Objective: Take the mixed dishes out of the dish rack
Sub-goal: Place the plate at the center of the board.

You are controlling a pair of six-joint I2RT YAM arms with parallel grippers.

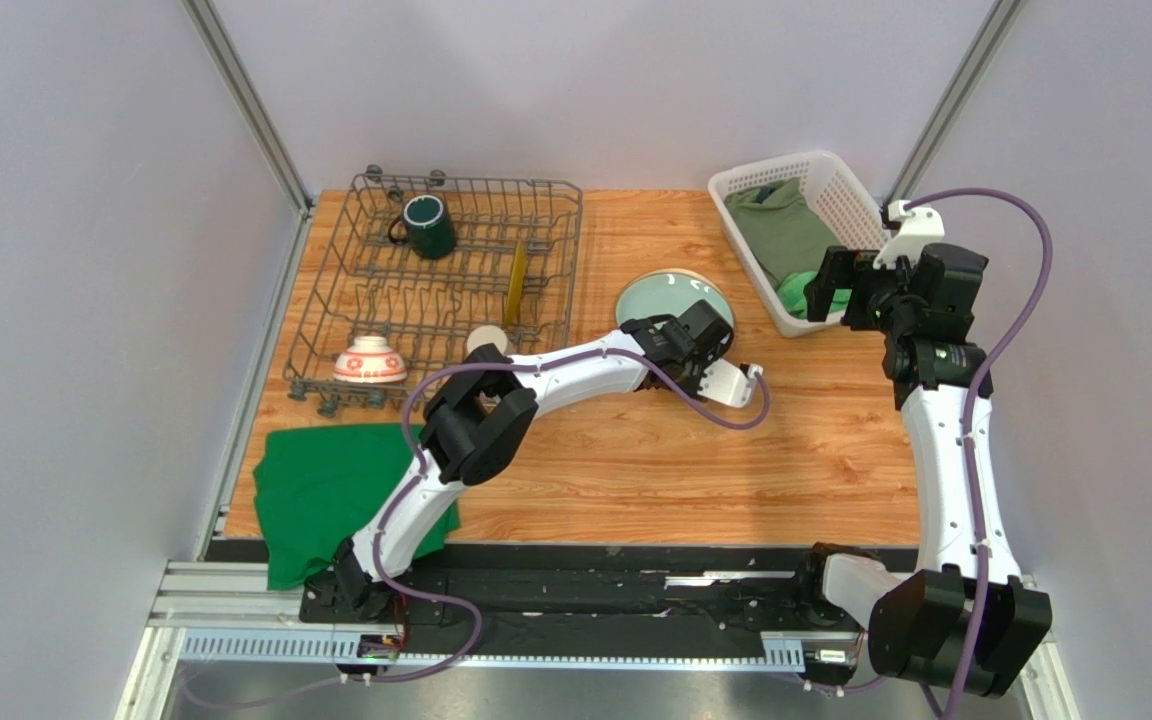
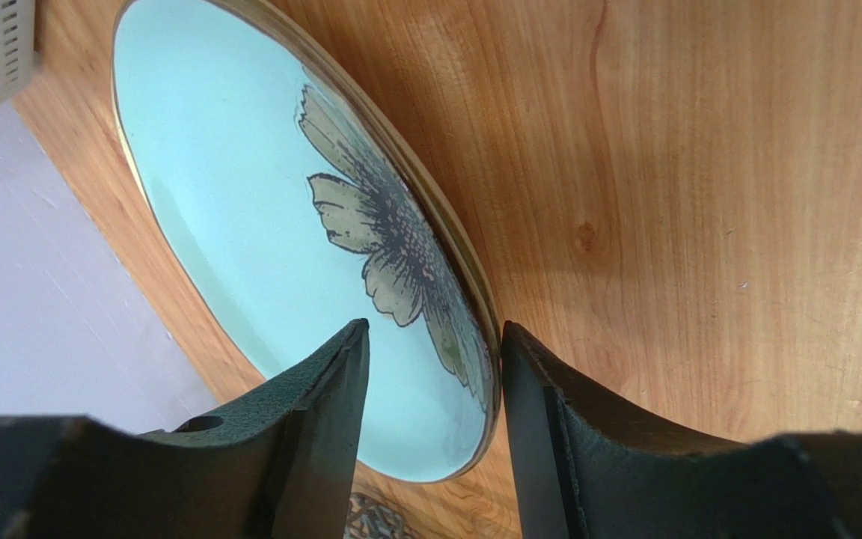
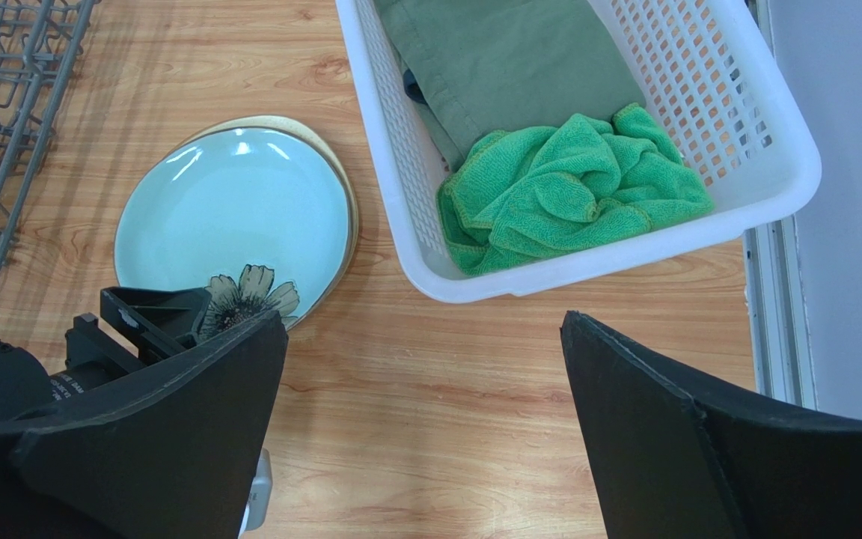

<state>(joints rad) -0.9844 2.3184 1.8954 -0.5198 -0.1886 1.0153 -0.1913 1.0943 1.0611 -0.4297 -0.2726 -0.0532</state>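
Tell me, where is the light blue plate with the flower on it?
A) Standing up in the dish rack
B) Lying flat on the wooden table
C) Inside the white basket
B: the pale teal plate lies flat on the wooden table, between the dish rack and the white basket, and inside neither of them.

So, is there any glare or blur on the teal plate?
Right wrist view: small white reflections on the pale teal plate, otherwise sharp. Left wrist view: no glare, flower print crisp, soft shadow on the wooden table beside it.
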